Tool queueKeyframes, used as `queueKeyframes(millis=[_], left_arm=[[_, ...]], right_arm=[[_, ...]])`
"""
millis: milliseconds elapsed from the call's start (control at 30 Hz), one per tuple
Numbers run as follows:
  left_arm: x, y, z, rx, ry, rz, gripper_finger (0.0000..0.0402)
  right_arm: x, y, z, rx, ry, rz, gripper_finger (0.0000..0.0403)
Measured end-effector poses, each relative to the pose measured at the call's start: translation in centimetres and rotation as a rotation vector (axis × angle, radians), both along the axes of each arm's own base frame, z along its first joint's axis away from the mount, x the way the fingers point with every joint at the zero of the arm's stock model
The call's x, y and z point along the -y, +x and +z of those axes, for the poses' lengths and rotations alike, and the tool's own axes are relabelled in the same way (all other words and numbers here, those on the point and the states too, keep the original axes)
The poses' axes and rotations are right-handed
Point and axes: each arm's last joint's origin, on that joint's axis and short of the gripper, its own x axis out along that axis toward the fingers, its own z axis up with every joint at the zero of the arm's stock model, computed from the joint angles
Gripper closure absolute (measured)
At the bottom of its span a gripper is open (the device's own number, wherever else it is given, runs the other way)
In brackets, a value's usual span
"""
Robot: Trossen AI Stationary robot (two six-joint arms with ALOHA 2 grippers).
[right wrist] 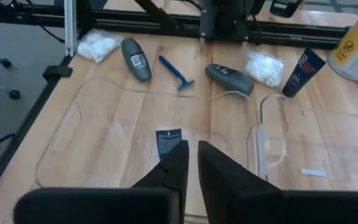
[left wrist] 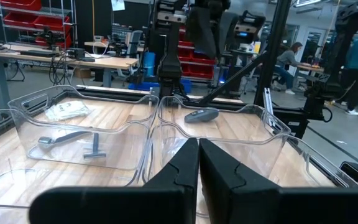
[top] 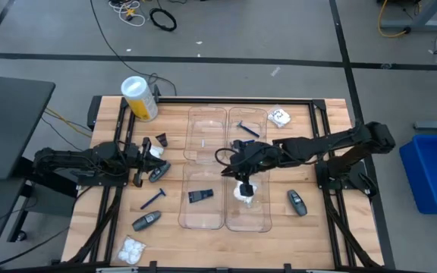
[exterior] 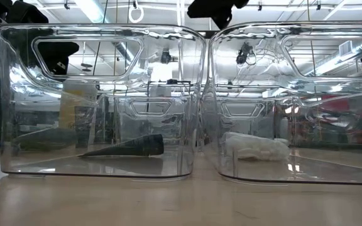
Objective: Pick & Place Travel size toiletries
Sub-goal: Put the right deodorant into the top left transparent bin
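High view: right gripper point(top: 243, 176) hangs over the clear trays point(top: 207, 114), a white packet point(top: 244, 192) in the tray just beneath its fingers; a razor point(top: 248, 129) lies in the tray beyond. Left gripper point(top: 138, 161) rests at the counter point(top: 309, 227) edge, a grey tube point(top: 158, 174) beside it.

Low view: dark squeeze tube point(exterior: 127, 148) in one tray.

Left wrist view: fingers together, holding nothing.

Right wrist view: fingers nearly together, nothing between them. No label lettering is readable.

Packet point(top: 243, 191) in right tray point(top: 260, 220), squeeze tube point(top: 200, 196) in left.
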Motion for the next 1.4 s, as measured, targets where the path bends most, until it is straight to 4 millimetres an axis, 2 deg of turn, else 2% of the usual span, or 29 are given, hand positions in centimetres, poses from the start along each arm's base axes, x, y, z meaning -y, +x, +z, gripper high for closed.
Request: queueKeyframes(millis=[200,367,567,967,1200,1400], left_arm=[[0.0,0.0,0.0,0.000,0.000,0.000,0.0379],[0.0,0.0,0.0,0.004,0.000,-0.001,0.0379],[0.0,0.0,0.1,0.009,0.000,0.001,0.0379],[0.0,0.0,0.1,0.010,0.000,0.000,0.0379],[0.0,0.0,0.1,0.011,-0.001,0.000,0.0379],[0.0,0.0,0.1,0.011,-0.001,0.000,0.0379]], right_arm=[[0.1,-0.9,0.1,-0.040,-0.023,0.014,0.0378],[0.0,-2.3,1.0,-0.044,-0.069,0.045,0.0396],[-0.1,-4.4,1.3,-0.026,-0.074,0.065,0.0400],[-0.8,-8.8,0.3,-0.031,-0.122,0.158,0.0401],[-1.4,-11.8,-0.6,-0.039,-0.205,0.351,0.0401],[-1.7,-13.8,-1.0,-0.028,-0.216,0.420,0.0402]])
